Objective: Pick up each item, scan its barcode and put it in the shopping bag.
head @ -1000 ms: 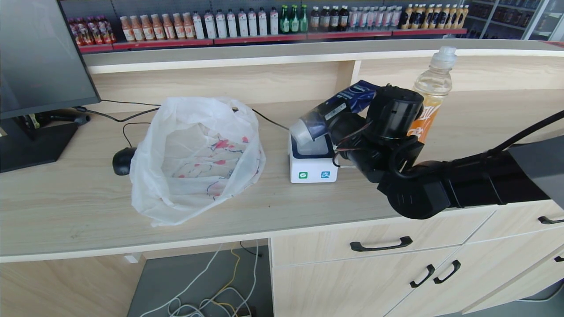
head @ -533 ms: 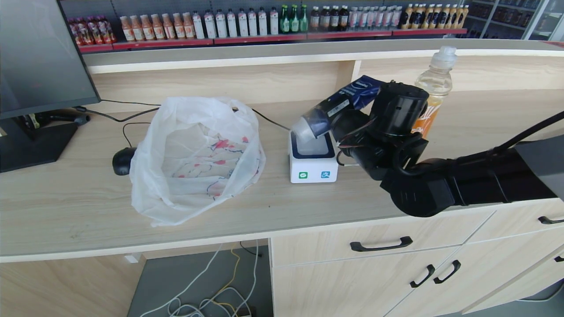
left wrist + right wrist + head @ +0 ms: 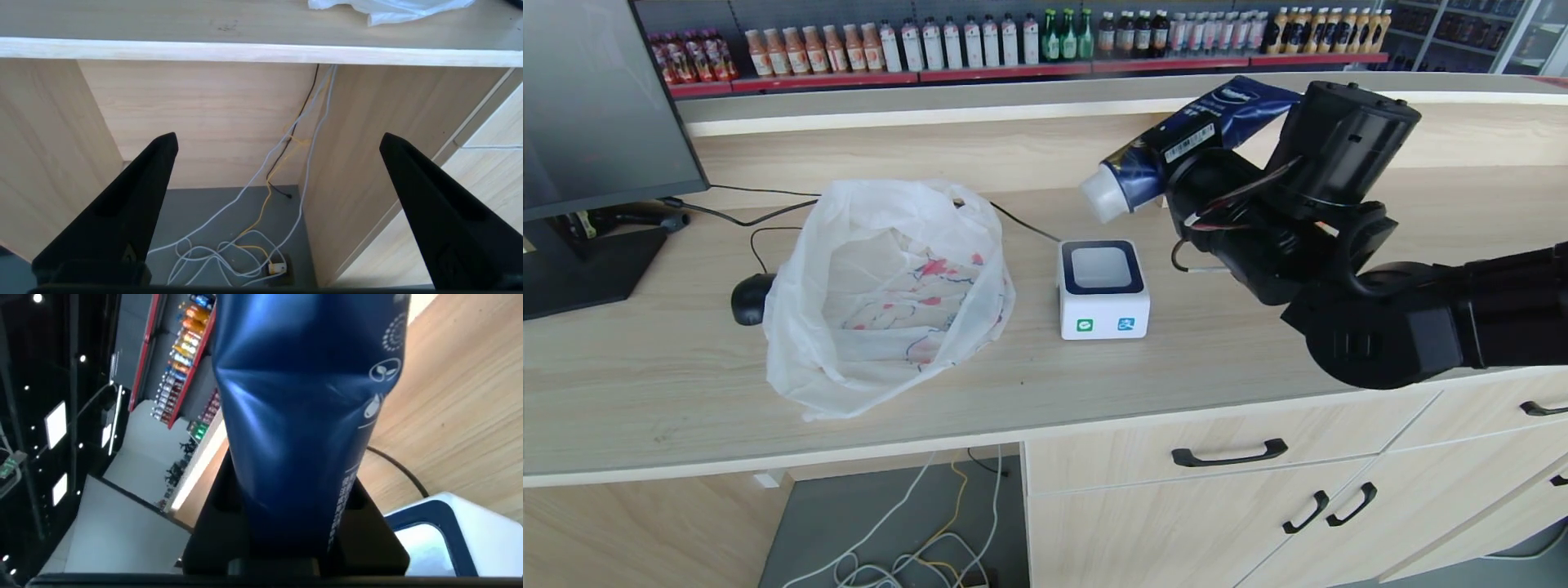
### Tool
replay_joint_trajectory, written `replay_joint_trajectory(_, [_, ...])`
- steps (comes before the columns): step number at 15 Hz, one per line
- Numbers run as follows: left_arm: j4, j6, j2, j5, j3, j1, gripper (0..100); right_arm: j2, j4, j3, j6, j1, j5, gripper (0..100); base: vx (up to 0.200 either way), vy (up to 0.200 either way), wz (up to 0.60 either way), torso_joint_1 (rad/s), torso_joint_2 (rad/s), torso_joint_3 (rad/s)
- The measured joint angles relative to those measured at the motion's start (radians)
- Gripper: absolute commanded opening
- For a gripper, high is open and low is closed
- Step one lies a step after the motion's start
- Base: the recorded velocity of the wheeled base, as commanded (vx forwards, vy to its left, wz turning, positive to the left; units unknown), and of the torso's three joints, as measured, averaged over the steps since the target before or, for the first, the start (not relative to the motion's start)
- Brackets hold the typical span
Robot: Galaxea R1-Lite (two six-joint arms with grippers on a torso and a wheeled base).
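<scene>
My right gripper (image 3: 1199, 166) is shut on a dark blue tube (image 3: 1156, 157) with a white cap, held tilted in the air above and to the right of the white scanner box (image 3: 1103, 290). The tube's barcode label faces up. In the right wrist view the blue tube (image 3: 302, 416) runs between the fingers (image 3: 219, 498), with a corner of the scanner (image 3: 437, 531) below it. The white shopping bag (image 3: 882, 286) stands open on the counter left of the scanner. Below the counter's front edge my left gripper (image 3: 278, 216) hangs open over loose cables, with nothing between its fingers.
A black mouse (image 3: 748, 299) lies left of the bag, and a monitor (image 3: 596, 106) stands at the far left. The wooden counter (image 3: 1241, 351) has drawers below and a raised back ledge. Shelves of bottles (image 3: 1013, 37) line the far wall.
My right arm has lifted the tube up and to the right, off the scanner's window. The orange drink bottle seen behind the arm earlier is now hidden by it.
</scene>
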Motion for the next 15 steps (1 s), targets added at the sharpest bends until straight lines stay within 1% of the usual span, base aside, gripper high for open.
replay_joint_trajectory(3, [0.000, 0.000, 0.000, 0.000, 0.000, 0.000, 100, -0.082, -0.004, 0.091, -0.043, 0.018, 0.000, 0, 0.000, 0.000, 0.00, 0.000, 0.00, 0.000])
replay_joint_trajectory(5, [0.000, 0.000, 0.000, 0.000, 0.000, 0.000, 100, -0.145, -0.044, 0.169, -0.123, 0.060, 0.002, 0, 0.000, 0.000, 0.00, 0.000, 0.00, 0.000])
replay_joint_trajectory(9, [0.000, 0.000, 0.000, 0.000, 0.000, 0.000, 100, -0.230, -0.245, 0.332, -0.403, 0.166, 0.011, 0, 0.000, 0.000, 0.00, 0.000, 0.00, 0.000])
replay_joint_trajectory(10, [0.000, 0.000, 0.000, 0.000, 0.000, 0.000, 100, -0.241, -0.312, 0.385, -0.466, 0.183, 0.032, 0, 0.000, 0.000, 0.00, 0.000, 0.00, 0.000])
replay_joint_trajectory(11, [0.000, 0.001, 0.000, 0.000, 0.000, 0.000, 100, -0.246, -0.396, 0.454, -0.535, 0.192, 0.082, 0, 0.000, 0.000, 0.00, 0.000, 0.00, 0.000])
replay_joint_trajectory(13, [0.000, 0.001, 0.000, 0.000, 0.000, 0.000, 100, -0.234, -0.579, 0.559, -0.688, 0.186, 0.220, 0, 0.000, 0.000, 0.00, 0.000, 0.00, 0.000])
replay_joint_trajectory(14, [0.000, 0.001, 0.000, 0.000, 0.000, 0.000, 100, -0.219, -0.633, 0.581, -0.747, 0.176, 0.267, 0, 0.000, 0.000, 0.00, 0.000, 0.00, 0.000])
replay_joint_trajectory(15, [0.000, 0.001, 0.000, 0.000, 0.000, 0.000, 100, -0.206, -0.641, 0.595, -0.790, 0.168, 0.287, 0, 0.000, 0.000, 0.00, 0.000, 0.00, 0.000])
